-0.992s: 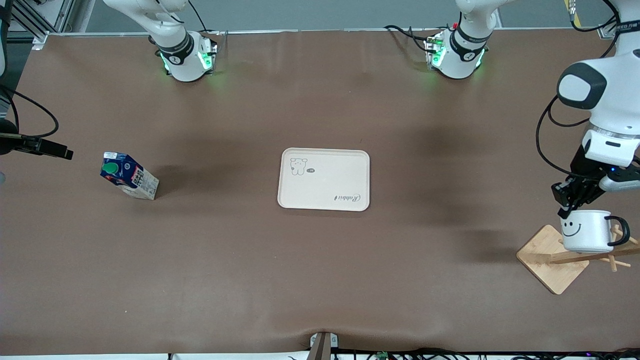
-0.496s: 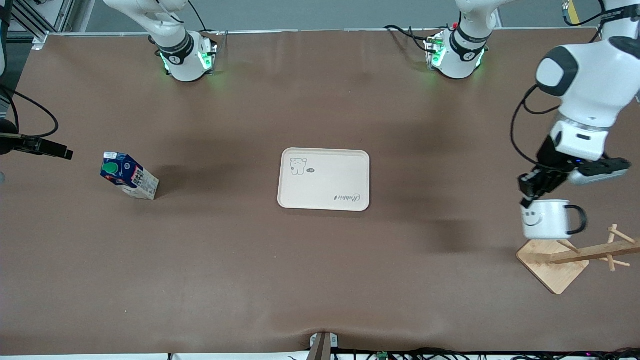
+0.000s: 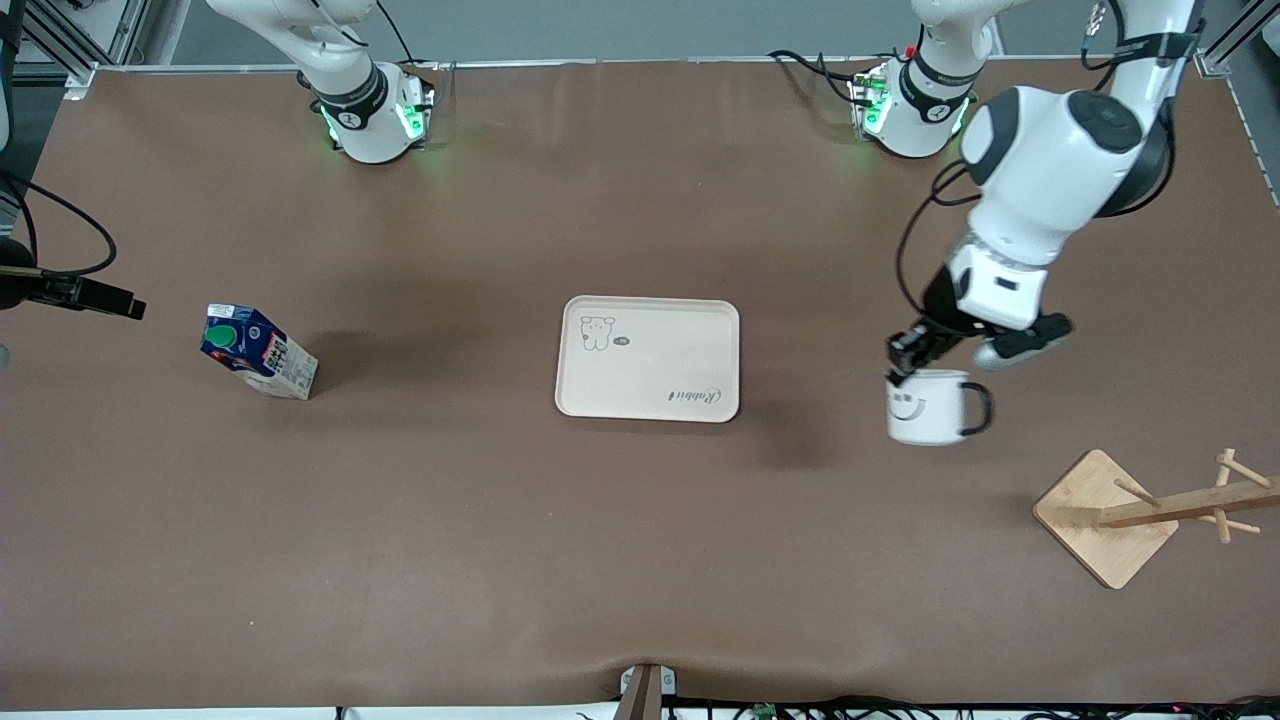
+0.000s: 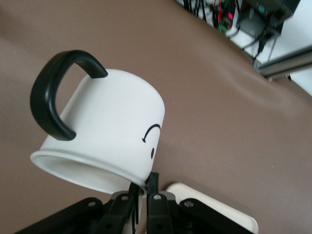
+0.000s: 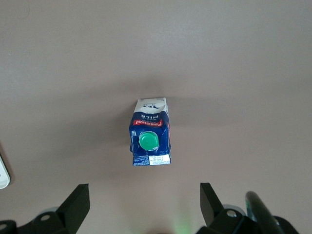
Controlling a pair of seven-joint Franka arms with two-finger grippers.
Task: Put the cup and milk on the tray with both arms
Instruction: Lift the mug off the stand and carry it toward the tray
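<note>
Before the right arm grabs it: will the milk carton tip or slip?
The milk looks tall on a small base, so a sideways nudge could tip it. Its flat printed card walls probably grip well but may dent if squeezed. The right tool is open over it; the sloped top by the green cap seems a poor hold.

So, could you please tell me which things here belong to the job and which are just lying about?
Belonging to the job:
- cup, held by the left gripper over the table
- milk, below the open right gripper
- tray

Just lying about:
- wooden rack
</note>
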